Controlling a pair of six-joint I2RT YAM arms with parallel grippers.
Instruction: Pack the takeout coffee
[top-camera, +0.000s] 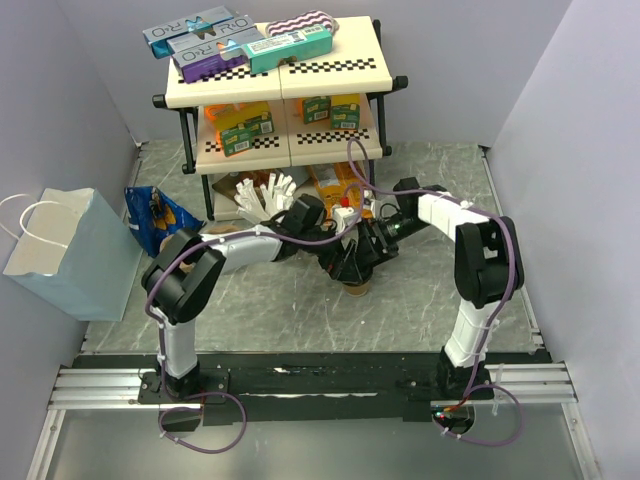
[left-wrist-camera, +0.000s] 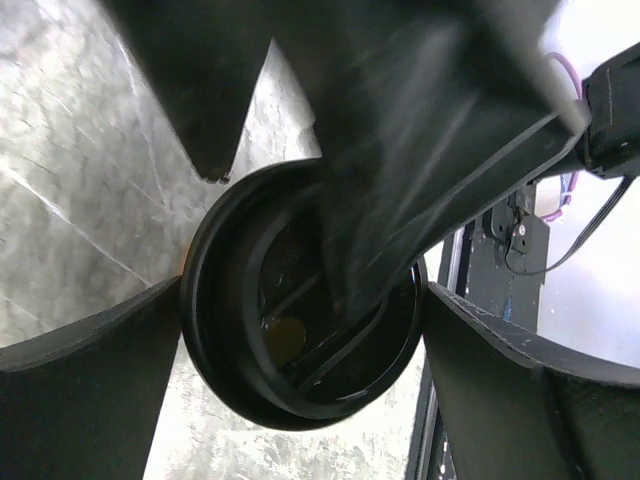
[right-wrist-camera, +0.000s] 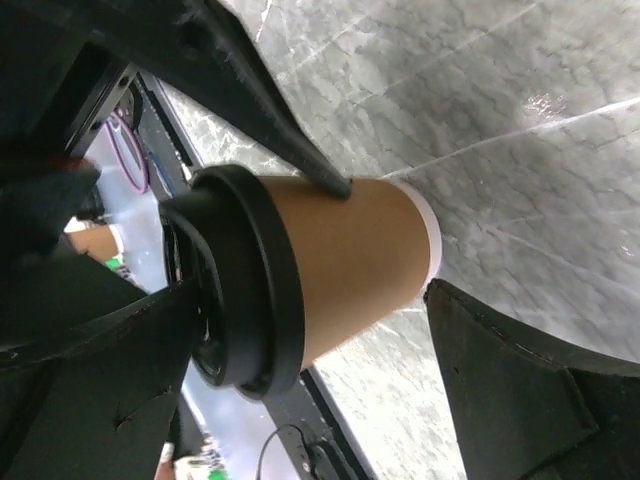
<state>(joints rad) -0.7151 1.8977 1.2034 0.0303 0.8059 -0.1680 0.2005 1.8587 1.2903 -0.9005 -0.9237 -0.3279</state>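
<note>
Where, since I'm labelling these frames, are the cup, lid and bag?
cup (right-wrist-camera: 350, 260): right wrist view, on its tan side wall.
lid (left-wrist-camera: 215, 340): left wrist view, on its black outer rim.
bag (top-camera: 75, 255): top external view, on its pale blue side.

The paper cup (right-wrist-camera: 350, 260) is showing plain tan with a white base rim, its lid (right-wrist-camera: 245, 290) gleaming black. The table (top-camera: 420, 300) is showing grey marble veining. At the far edge the cream shelf (top-camera: 330, 70) is wearing black-and-white checker strips; at the left edge a bag (top-camera: 75, 255) is showing pale blue.
</note>
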